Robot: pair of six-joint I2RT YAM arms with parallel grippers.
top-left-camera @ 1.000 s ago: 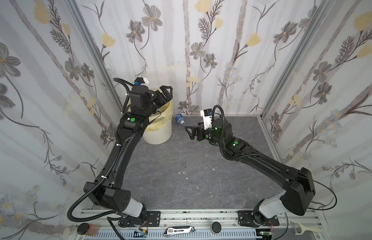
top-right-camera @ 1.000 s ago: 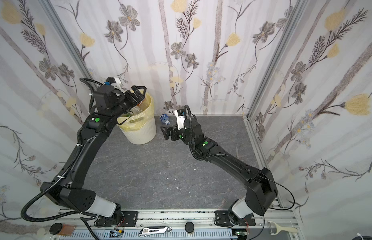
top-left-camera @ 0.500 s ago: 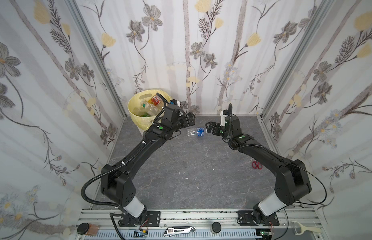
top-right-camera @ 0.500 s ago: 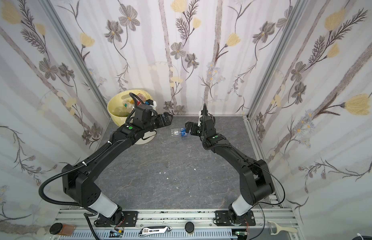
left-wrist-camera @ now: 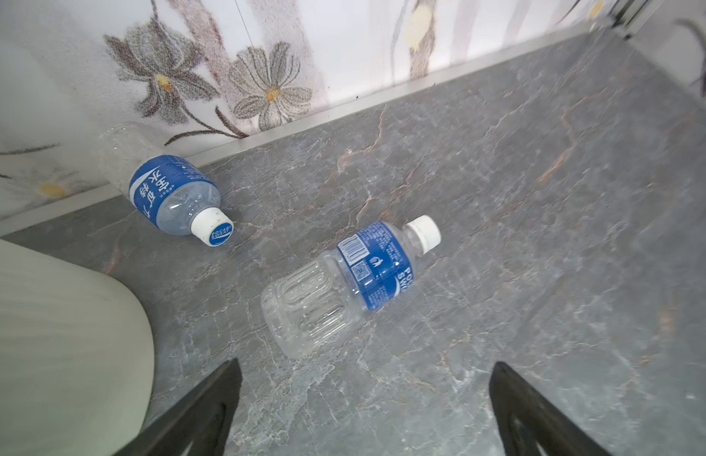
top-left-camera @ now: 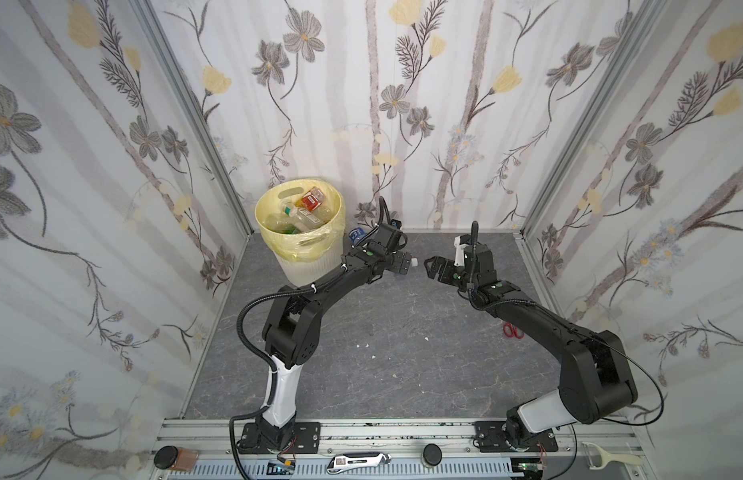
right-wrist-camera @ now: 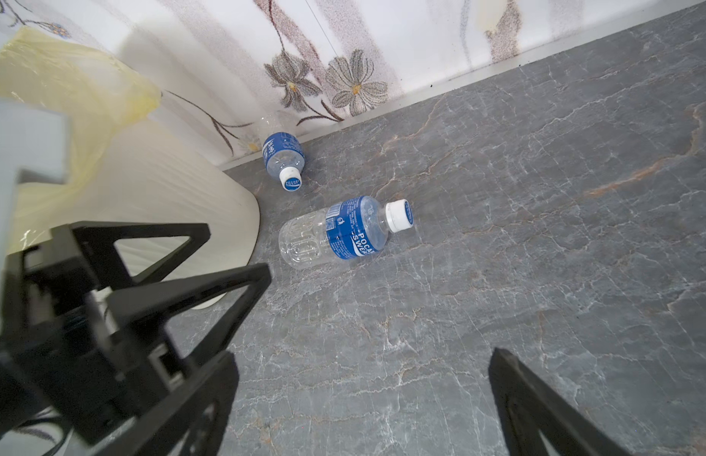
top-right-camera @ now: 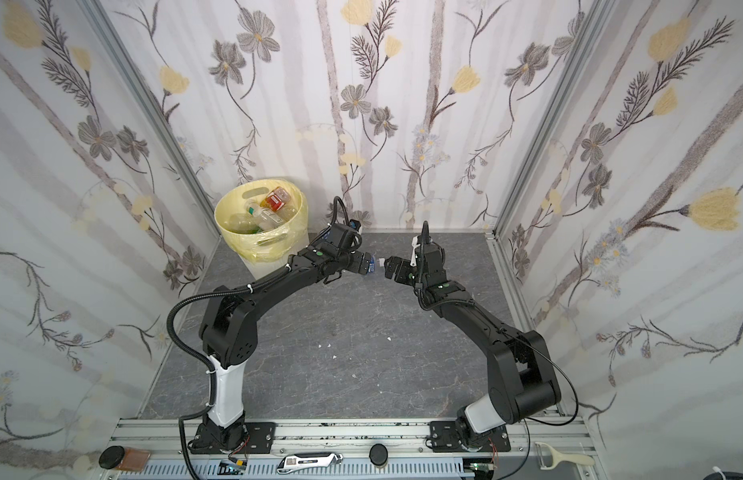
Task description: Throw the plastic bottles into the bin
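Observation:
The cream ribbed bin (top-left-camera: 307,266) (top-right-camera: 274,259) with its yellow liner stands in the far left corner and holds several plastic bottles (top-left-camera: 299,214). Two clear blue-labelled bottles lie on the floor. One rests against the back wall (left-wrist-camera: 173,197) (right-wrist-camera: 282,156) (top-left-camera: 356,235). The other lies mid-floor (left-wrist-camera: 343,284) (right-wrist-camera: 339,235), just ahead of my left gripper (left-wrist-camera: 365,365) (top-left-camera: 401,266), which is open and empty above it. My right gripper (right-wrist-camera: 363,353) (top-left-camera: 429,266) faces it from the right, open and empty. The bin's wall (left-wrist-camera: 67,335) (right-wrist-camera: 166,197) is close beside the left gripper.
Red scissors (top-left-camera: 513,331) lie on the grey floor beside the right arm. Small white scraps (top-left-camera: 363,345) dot the middle of the floor. Flowered walls close in the back and both sides. A utility knife (top-left-camera: 357,461) and a peeler (top-left-camera: 611,459) lie on the front rail.
My left gripper has come down from over the bin to the floor by the mid-floor bottle. The right gripper has drawn back to the right, leaving that bottle lying free.

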